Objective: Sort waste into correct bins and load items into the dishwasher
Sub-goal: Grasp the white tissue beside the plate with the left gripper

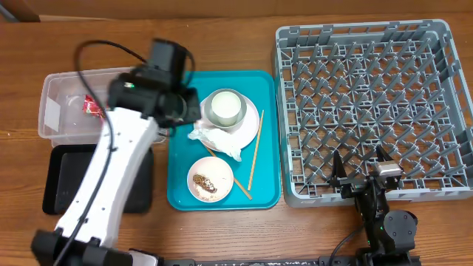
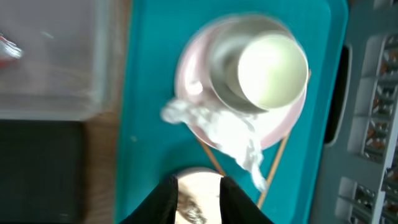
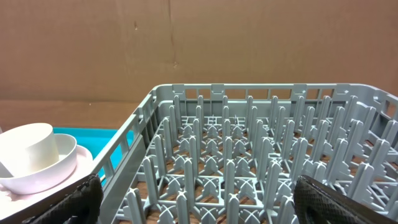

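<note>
On the wooden counter (image 1: 229, 233), the red wrapper (image 1: 92, 106) is lying in the clear tub (image 1: 53, 83). The tissue (image 1: 218, 139) and cup (image 1: 224, 108) are waiting on the teal tray (image 1: 181, 166), and the dish rack (image 1: 369, 89) is sitting empty. The left end effector (image 2: 198, 199) and right end effector (image 3: 199, 199) are hanging open, gripping nothing.

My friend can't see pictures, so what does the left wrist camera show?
A small white cup sits on a pale pink round plate on a teal plastic serving tray, with a crumpled white tissue draped over the plate's edge.
</note>
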Controlling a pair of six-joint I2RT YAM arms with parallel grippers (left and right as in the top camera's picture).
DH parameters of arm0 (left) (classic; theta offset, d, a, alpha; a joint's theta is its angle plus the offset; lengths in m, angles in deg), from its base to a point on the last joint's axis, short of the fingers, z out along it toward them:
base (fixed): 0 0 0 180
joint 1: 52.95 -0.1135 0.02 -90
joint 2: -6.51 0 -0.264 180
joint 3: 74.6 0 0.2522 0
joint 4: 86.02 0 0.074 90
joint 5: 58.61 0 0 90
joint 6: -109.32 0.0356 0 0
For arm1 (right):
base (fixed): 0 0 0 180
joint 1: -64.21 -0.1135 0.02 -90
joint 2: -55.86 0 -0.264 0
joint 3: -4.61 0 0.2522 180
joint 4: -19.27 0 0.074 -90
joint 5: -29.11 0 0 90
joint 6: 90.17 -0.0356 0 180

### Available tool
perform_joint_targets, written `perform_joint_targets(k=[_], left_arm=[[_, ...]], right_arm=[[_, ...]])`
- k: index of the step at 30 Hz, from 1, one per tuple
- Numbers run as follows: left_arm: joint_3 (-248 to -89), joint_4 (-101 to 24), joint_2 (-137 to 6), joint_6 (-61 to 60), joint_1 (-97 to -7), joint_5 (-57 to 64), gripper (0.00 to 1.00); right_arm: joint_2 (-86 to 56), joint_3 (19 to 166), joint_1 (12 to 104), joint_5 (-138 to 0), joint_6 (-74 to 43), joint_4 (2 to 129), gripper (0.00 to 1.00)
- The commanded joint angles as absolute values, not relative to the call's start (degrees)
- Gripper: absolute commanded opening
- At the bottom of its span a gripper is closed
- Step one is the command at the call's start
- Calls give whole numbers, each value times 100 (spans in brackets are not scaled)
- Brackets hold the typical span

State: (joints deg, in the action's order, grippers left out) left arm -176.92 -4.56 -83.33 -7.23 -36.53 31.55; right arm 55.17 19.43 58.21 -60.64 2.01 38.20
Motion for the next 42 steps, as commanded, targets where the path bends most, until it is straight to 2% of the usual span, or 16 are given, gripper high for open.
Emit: perform_joint_targets(k=[1,5,16,24,26,30,32,35,42], left_arm=[[-16826,-1005,-8508,-1770,-3155,2860,34],[-16193,-1726,-8595,-1855,-2883,2856,45],[-15889,-2203,-9444,-2148,-2851,2904,51],[-15889,-2493,-9944,-2310,-2870,3223,51],[-15889,-2598,-9957,-2310,-2870,3223,47],[-15908,-2613,-9951,-2290,-2870,3175,27],[-15908,-2522,-9948,-2286,-2873,3175,22],[-15950,-2327,-9944,-2222,-2883,3177,5],[-16256,-1999,-9844,-2107,-2897,3204,4]], right_arm=[[5570,1882,5838,-6055,223,3785,100],[5570,1882,5838,-6055,223,3785,100],[5570,1882,5838,-6055,223,3785,100],[5570,1882,5838,-6055,223,3785,100],[5570,1882,5838,-6055,223,3785,100],[5570,1882,5838,-6055,223,3785,100],[5570,1882,5838,-6055,223,3785,100],[5570,1882,5838,-6055,223,3785,100],[5570,1882,5838,-6055,223,3785,100]])
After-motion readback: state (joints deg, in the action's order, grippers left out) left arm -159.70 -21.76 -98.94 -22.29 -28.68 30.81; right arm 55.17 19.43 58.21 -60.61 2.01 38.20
